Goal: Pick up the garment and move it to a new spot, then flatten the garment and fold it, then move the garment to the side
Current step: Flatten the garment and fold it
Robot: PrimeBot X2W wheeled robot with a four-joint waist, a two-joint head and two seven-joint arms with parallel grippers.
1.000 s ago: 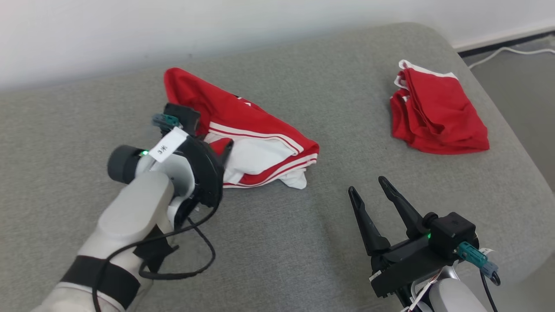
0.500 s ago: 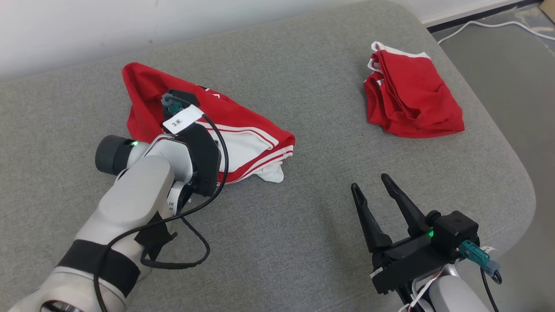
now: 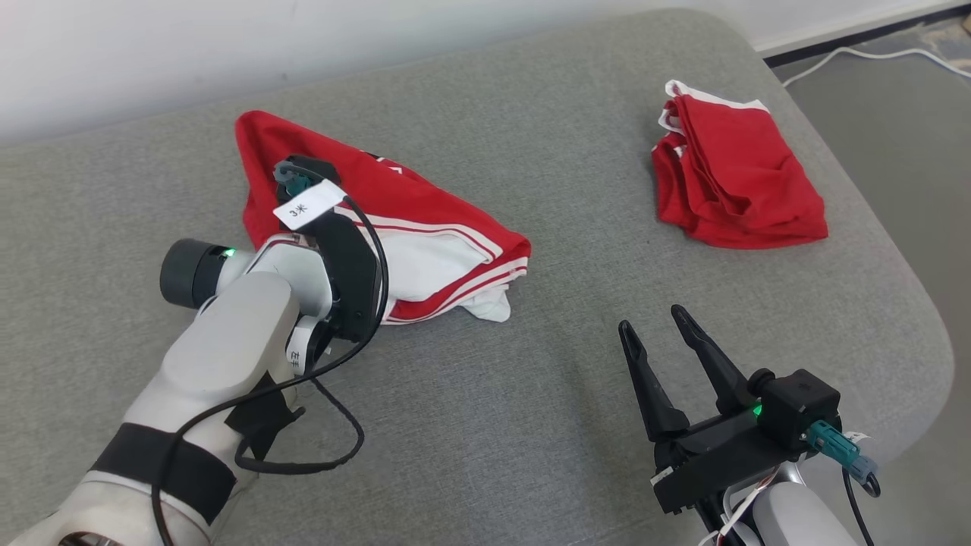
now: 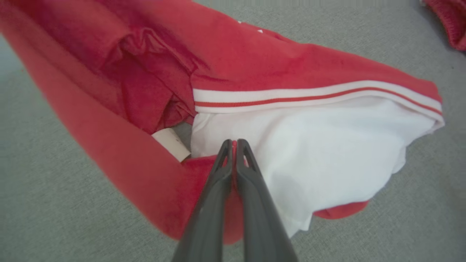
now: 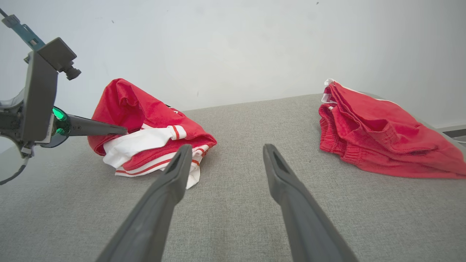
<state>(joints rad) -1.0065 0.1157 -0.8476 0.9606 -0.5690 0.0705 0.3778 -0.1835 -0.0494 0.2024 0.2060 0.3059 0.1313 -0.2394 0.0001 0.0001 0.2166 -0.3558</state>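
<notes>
Garment [image 3: 436, 258] in red and white lies bunched on the grey cushion [image 3: 531, 425], toward the robot's left and near the back wall. It is still in a heap, so the first step of picking it up and carrying it to a new spot looks to be the one in hand. The left gripper [image 4: 233, 145] reaches into the heap's near edge with its jaws pressed together on a fold of red cloth, right where the red meets the white panel. A sliver of red shows between the tips in the left wrist view. That hold probably suits a crumpled pile: a raised fold at the edge is easier to pinch than flat cloth, and lifting from there should let the rest hang and open out. How many layers the pinch has caught cannot be told. The right gripper [image 3: 650, 322] hovers over bare cushion, well apart from the garment, its jaws wide apart and holding nothing. It seems kept clear for now and ready to take a second hold when flattening comes. A second red garment [image 3: 740, 182] sits at the far right, well apart, perhaps already dealt with.
</notes>
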